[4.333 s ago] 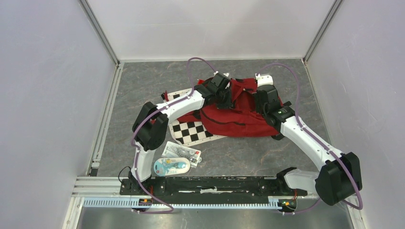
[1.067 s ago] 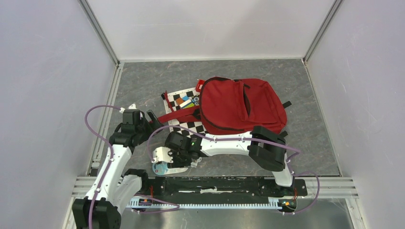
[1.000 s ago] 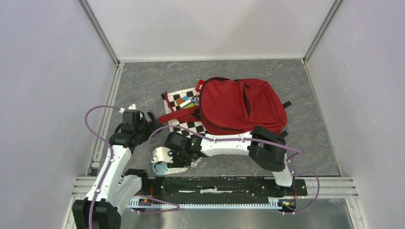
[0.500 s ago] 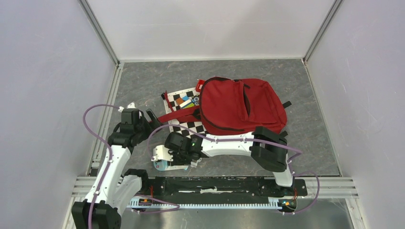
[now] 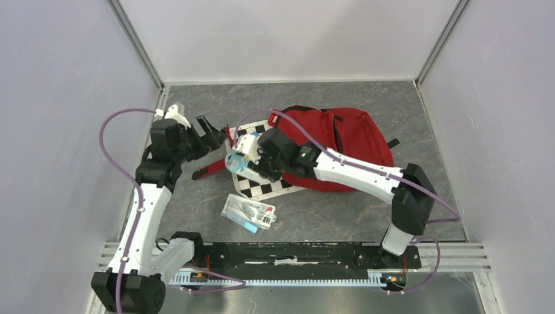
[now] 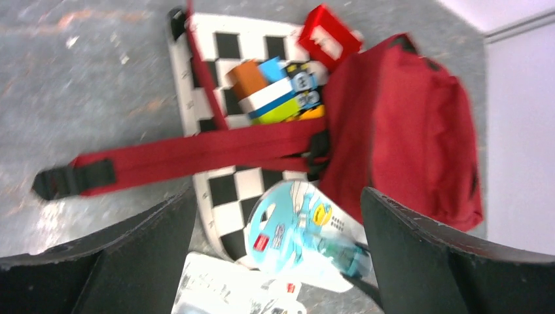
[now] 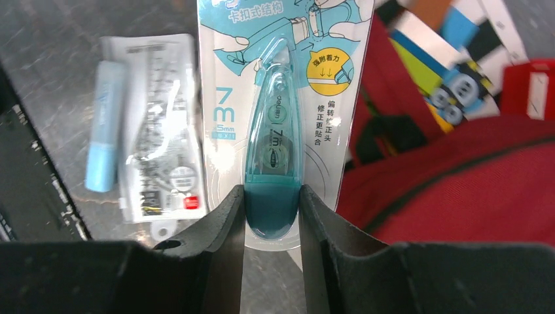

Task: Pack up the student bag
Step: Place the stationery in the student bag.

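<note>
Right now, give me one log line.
right claw: shut on correction tape pack | left claw: open, empty | backpack: lying flat

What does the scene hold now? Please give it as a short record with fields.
Bag: student bag, red, lying on the table, its left edge over the checkered board
Strap: shoulder strap, stretched across the board to the left
Right gripper: shut on the correction tape pack, held over the board beside the bag
Left gripper: open, holding nothing, left of the board
On the table: clear stationery pack, just in front of the board
Bag opening: cannot tell
</note>
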Tool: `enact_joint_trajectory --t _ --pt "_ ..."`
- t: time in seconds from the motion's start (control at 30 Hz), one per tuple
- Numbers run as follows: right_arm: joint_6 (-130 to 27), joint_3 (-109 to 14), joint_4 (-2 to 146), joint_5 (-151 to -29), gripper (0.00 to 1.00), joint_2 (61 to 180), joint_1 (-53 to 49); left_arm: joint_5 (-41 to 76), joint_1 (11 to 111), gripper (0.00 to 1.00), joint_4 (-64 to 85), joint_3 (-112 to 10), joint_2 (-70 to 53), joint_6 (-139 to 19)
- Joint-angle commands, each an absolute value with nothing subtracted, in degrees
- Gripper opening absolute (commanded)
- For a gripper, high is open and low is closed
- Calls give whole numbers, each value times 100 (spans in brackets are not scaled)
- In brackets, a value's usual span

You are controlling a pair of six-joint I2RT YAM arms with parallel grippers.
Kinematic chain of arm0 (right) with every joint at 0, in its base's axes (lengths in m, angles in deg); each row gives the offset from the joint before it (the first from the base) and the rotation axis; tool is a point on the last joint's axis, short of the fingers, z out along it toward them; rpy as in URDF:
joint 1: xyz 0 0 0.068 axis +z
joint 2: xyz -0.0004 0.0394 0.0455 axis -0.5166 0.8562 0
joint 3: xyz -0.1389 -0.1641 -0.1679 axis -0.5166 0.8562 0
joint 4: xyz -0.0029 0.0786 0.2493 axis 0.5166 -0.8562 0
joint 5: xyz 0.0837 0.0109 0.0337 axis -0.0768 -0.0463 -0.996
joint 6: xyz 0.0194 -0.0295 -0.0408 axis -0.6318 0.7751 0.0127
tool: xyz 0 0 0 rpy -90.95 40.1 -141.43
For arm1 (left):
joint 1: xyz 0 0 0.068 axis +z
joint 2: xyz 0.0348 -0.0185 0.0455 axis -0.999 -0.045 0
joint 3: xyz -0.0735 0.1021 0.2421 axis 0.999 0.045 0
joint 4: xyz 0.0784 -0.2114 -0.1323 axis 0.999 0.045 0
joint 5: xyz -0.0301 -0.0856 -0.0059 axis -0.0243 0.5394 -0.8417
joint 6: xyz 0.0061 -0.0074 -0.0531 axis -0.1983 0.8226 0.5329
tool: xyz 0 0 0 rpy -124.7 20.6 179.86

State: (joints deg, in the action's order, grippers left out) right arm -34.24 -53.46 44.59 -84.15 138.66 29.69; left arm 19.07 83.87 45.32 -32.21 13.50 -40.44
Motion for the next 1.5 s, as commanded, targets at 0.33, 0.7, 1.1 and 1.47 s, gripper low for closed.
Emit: enact_joint_trajectory --t 0.33,0.7,1.1,1.47 --pt "-4897 -5797 3982 -8500 0 13108 643 2939 6746 100 2146 -4549 -827 -3103" --pt "-5486 -5058 4718 -9094 0 12472 -115 3299 6116 76 934 -5221 -2444 -1664" --pt "-5511 -4881 4859 -9427 0 12322 -236 3344 5932 32 445 -5340 -2922 -1178" --pt "-5291 -4887 4448 -8580 52 12052 -770 3168 5879 2 432 -5402 -2896 -1209"
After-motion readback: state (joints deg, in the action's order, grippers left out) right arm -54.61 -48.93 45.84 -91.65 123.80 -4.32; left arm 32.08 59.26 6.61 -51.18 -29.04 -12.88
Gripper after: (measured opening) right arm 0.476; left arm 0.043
